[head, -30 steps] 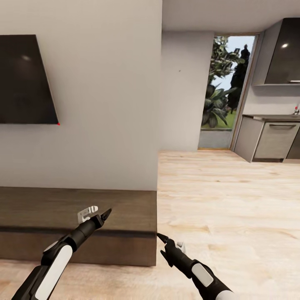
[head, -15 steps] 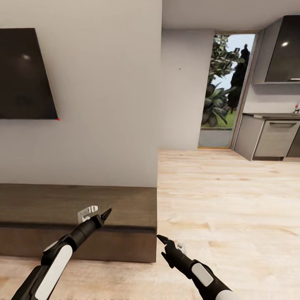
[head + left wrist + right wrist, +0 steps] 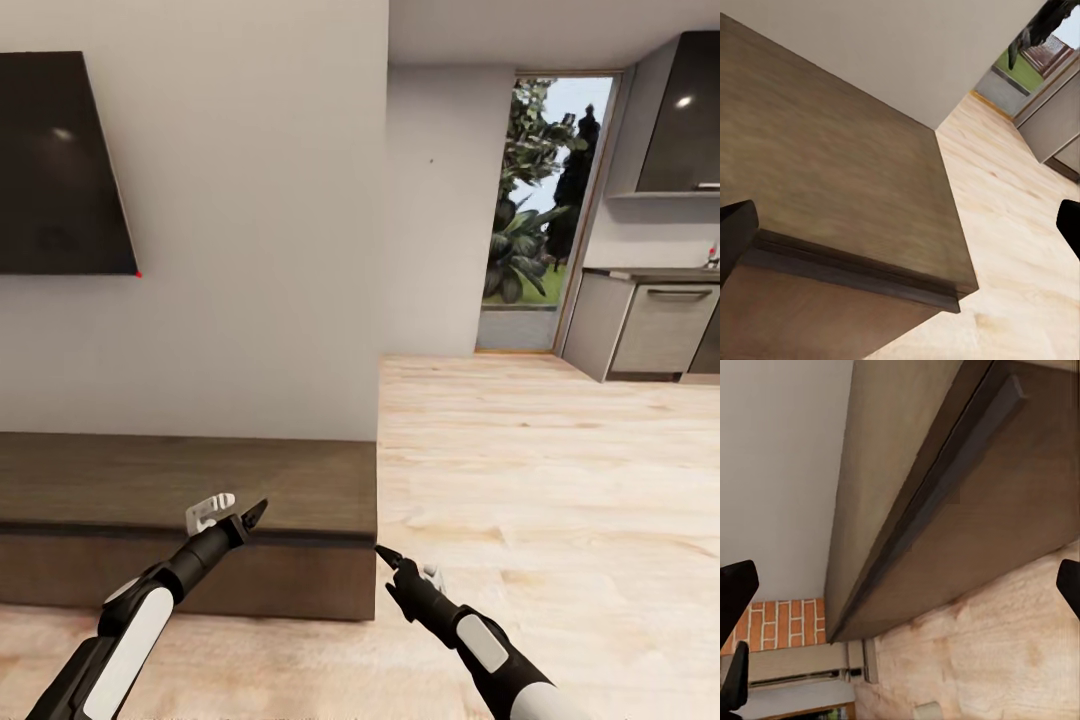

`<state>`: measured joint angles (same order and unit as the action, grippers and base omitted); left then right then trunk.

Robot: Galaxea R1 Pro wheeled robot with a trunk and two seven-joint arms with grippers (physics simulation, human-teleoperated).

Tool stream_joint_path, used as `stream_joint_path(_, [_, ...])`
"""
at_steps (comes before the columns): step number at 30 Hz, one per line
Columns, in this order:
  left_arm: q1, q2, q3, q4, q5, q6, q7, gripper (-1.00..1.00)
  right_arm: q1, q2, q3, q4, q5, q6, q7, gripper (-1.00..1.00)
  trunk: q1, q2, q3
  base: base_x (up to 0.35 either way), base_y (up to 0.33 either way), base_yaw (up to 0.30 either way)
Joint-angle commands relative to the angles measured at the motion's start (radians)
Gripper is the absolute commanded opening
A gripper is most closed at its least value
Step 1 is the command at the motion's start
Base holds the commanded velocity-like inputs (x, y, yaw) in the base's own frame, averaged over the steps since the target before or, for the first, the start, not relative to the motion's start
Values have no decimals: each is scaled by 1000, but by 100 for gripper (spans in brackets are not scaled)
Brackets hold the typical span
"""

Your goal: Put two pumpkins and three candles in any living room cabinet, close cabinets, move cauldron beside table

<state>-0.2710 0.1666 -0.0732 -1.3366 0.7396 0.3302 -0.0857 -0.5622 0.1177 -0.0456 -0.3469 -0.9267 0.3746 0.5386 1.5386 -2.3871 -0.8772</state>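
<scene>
— Nearest? Left end effector (image 3: 240,510) spread wide, empty, hovering over the right end of the cabinet (image 3: 180,480). Right end effector (image 3: 392,558) just off the cabinet's end corner, above the plank floor (image 3: 560,480); wide apart too, judging by the right wrist view, nothing held.

— Changed lately? Whole head view shifted against a second ago: cabinet and TV (image 3: 60,165) higher in frame. Camera motion, likely the base or trunk moving. Right arm nudged up toward the corner.

— Meaning? Probably lining up on the cabinet; drawer fronts look shut, dark groove (image 3: 937,487) unbroken. Further off: white wall, glass door (image 3: 545,200), grey kitchen units (image 3: 665,330).
</scene>
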Motion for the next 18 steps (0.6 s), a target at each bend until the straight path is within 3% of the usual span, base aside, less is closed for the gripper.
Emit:
stream_joint_path(1, [-1, 1, 0, -1, 7, 4, 0, 100, -1, 0, -4, -1, -6, 9, 2, 100, 4, -8, -4, 0, 0, 0])
stream_joint_path(6, [-1, 0, 0, -1, 7, 4, 0, 100, -2, -11, 15, -8, -1, 12, 159, 100, 23, -43, -20, 0, 0, 0])
stream_joint_path(8, [-1, -1, 0, -1, 7, 4, 0, 100, -2, -13, 23, -8, -1, 12, 190, 100, 31, -57, -26, 0, 0, 0])
stream_joint_path(18, [-1, 0, 0, -1, 6, 4, -2, 100, -3, -17, 33, -16, 1, 7, 224, 100, 62, -113, -59, 0, 0, 0])
